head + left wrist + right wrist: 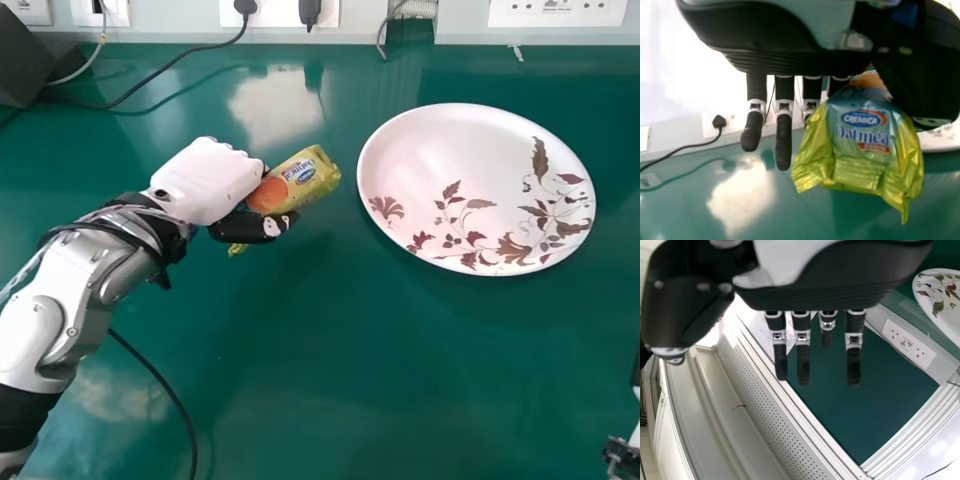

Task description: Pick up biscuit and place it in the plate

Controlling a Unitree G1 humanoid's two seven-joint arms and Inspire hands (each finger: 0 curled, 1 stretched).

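Left arm [45, 330] extends over the table [330, 380], its left hand [205, 180] pinching the biscuit packet [305, 180] between thumb and fingers, just left of the plate [460, 160]. Pick-up is judged complete; placement is outstanding — transfer over the plate, lowering and release remain. Right hand [825, 292] — fingers straight, holding nothing — idles in the right wrist view.

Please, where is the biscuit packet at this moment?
In the head view, the biscuit packet is in the robot's left hand, just left of the plate.
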